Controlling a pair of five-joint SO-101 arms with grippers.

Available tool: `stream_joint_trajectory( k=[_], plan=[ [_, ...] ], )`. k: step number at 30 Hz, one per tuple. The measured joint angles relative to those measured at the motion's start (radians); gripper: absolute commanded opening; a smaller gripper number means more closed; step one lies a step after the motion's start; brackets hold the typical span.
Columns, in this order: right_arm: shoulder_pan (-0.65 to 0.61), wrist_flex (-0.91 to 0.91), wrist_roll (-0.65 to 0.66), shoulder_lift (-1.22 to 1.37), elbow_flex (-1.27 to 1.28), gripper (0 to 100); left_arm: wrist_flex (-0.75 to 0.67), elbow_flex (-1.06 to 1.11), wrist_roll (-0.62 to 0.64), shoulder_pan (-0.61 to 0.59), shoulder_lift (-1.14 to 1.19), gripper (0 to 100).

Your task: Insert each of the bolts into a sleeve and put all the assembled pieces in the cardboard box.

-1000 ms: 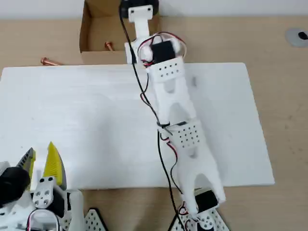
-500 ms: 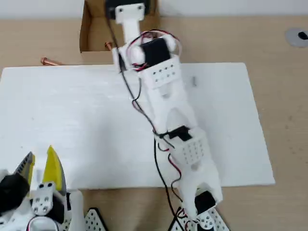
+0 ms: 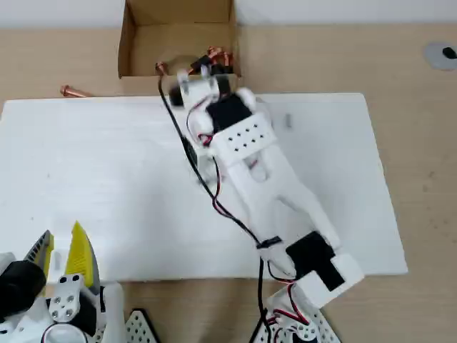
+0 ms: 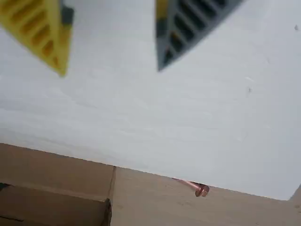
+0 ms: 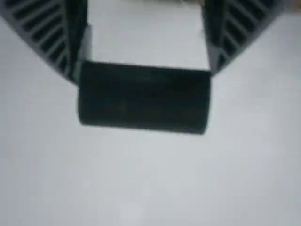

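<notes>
A black sleeve [image 5: 141, 99] sits crosswise between my right gripper's [image 5: 143, 68] dark fingers, each end against a finger, over the white board [image 3: 107, 179]. In the high view that arm [image 3: 250, 157] bends down just in front of the cardboard box [image 3: 125, 50], hiding its fingers. Copper bolts lie in the box near its right wall [image 3: 218, 56], and one more bolt [image 3: 163, 68] rests at the front wall. Another bolt [image 3: 75, 91] [image 4: 195, 187] lies on the tan table left of the box. My left gripper [image 3: 61, 246] [image 4: 112, 68] hangs open and empty over the board's near left corner.
The white board covers most of the tan table [image 3: 421, 143]. A small grey disc [image 3: 439, 53] lies at the far right. The box's brown wall [image 4: 56, 179] appears beyond the board's edge in the left wrist view. Both arm bases stand at the near edge.
The right arm has drawn back from over the box's far side to the board's far edge, uncovering copper bolts in the box. The left gripper has hardly shifted.
</notes>
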Motion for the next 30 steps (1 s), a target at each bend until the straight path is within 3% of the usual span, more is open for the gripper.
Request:
stream_joint_trajectory(
  k=[6,13,20,27,30],
  plan=[
    [0.0,-0.14,0.04,0.0,0.207,1.0,0.0,0.0,0.0,0.0,0.0,13],
    [0.0,-0.255,0.114,0.071,0.219,1.2,0.006,0.0,-0.005,0.0,0.0,14],
    [0.003,-0.204,0.344,0.224,0.152,1.7,0.009,0.0,-0.048,0.0,0.0,18],
    [0.003,-0.006,0.615,0.233,-0.083,19.4,0.009,0.0,0.0,0.0,0.0,19],
    [0.0,0.018,0.767,0.233,-0.152,22.5,0.009,0.0,-0.003,0.0,0.0,19]
  ],
)
